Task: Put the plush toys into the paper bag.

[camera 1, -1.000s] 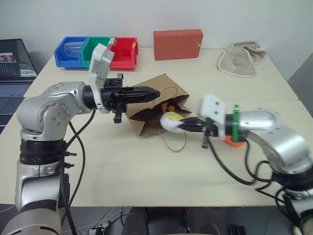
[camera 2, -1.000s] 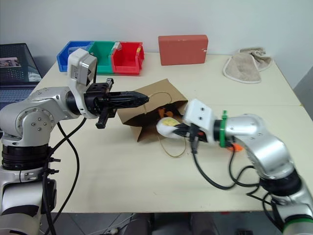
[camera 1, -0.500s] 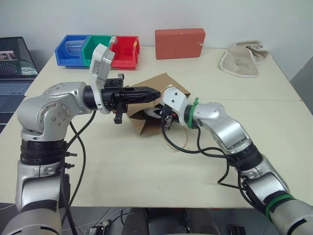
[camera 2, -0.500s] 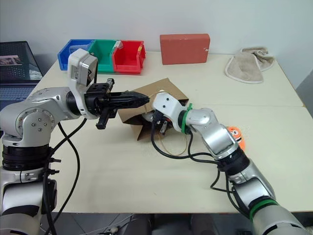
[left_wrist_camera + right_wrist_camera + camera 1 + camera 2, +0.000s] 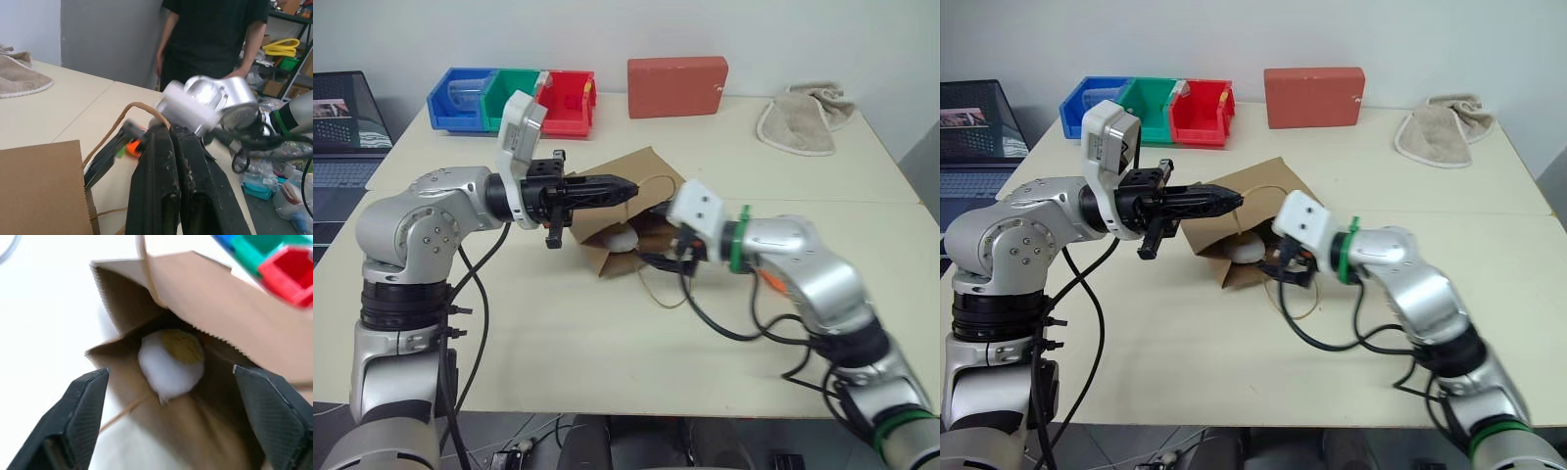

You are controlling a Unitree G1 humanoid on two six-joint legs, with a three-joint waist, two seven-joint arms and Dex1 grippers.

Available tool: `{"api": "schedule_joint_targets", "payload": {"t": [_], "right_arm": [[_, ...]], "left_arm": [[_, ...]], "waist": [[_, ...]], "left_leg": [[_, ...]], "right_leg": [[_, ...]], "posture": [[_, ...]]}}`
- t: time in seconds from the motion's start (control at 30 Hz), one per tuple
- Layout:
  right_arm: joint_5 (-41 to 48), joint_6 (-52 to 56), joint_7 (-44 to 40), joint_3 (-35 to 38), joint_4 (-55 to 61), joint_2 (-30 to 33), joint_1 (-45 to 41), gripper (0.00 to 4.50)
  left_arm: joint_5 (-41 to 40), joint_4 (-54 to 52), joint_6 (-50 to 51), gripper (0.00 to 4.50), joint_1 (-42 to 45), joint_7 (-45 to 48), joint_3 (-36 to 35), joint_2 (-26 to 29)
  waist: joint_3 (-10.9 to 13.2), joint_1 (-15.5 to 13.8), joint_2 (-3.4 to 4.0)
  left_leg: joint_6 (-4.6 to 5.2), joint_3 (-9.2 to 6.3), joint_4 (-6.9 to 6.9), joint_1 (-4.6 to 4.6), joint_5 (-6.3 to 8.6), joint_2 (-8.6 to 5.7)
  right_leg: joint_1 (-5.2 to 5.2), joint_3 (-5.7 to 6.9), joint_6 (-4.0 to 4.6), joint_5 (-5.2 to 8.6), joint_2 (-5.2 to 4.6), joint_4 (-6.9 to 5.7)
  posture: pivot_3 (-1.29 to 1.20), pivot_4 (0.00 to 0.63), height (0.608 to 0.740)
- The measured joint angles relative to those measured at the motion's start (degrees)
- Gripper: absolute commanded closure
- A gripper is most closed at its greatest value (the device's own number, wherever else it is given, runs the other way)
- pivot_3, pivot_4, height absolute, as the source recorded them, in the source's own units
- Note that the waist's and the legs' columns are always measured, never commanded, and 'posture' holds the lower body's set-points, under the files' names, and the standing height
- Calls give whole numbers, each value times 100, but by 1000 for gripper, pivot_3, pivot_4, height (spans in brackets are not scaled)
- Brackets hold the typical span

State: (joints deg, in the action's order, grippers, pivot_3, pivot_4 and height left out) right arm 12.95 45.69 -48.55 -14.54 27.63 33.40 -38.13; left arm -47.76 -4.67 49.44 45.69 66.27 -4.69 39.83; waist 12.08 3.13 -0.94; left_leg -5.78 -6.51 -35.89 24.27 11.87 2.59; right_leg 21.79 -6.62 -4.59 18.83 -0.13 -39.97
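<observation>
While no writing reads, egg toy [image 5: 171, 363] inside paper bag [image 5: 636, 196], right gripper [image 5: 171, 416] spread, left gripper [image 5: 625, 186] pinching bag's handle

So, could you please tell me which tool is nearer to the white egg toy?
Right. The right tool is open just outside the bag's mouth, facing the egg toy lying inside. The left tool is shut on the paper bag's handle, above the toy.

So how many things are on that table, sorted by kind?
Plush toys: at least 3, egg, carrot and an orange one in the bag
Paper bag: 1
Bins: 3, blue bin, green bin, red bin
Red box: 1
Towel: 1
Total: at least 9
</observation>
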Motion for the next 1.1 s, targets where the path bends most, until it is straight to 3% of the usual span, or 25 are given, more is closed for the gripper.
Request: {"api": "schedule_joint_targets", "payload": {"t": [0.1,0.2,0.33,0.43,0.57,0.97,1.1], "right_arm": [[423,166,-338,337,462,498,278,167],[701,154,-900,900,779,1615,1035,167],[6,-700,-902,1091,196,2609,1861,167],[-731,-1465,-750,936,-559,2940,2206,167],[-1173,-1963,-525,866,-1103,2848,2344,167],[-1626,-2528,-366,837,-1540,2434,2178,4327],[-1606,-2705,-479,847,-1647,2425,2143,4484]], "left_arm": [[6,6,-2,4500,18,-37,13,-30],[18,13,-8,4500,-7,-54,14,-57],[39,51,-12,4500,-5,-48,26,-69],[61,63,-16,4500,-5,-45,26,-67],[67,64,-16,4500,3,-44,37,-67],[75,64,-16,4500,3,-49,36,-46],[75,82,-15,4500,16,-55,31,-43]], "waist": [[0,14,0],[1,-13,-2],[0,-16,-4],[0,13,-4],[0,47,-4],[0,16,-4],[0,17,-4]], "left_leg": [[0,1,-2,-1,0,0],[1,3,-4,2,1,-3],[1,8,-10,-1,0,-3],[1,20,-13,-5,0,-3],[1,25,-11,-12,0,-2],[0,22,-12,-17,0,-2],[0,23,-12,-26,0,-2]], "right_leg": [[0,-1,0,0,1,-1],[-4,-2,0,0,-2,7],[-5,-7,-1,0,-2,7],[-4,-19,-2,1,-2,6],[-4,-24,-1,0,-1,1],[-12,-22,-1,0,-1,1],[-22,-23,-2,0,-2,2]], "posture": [[0,150,740],[0,150,740],[0,150,740],[0,150,740],[0,150,740],[0,150,740],[0,150,740]]}}
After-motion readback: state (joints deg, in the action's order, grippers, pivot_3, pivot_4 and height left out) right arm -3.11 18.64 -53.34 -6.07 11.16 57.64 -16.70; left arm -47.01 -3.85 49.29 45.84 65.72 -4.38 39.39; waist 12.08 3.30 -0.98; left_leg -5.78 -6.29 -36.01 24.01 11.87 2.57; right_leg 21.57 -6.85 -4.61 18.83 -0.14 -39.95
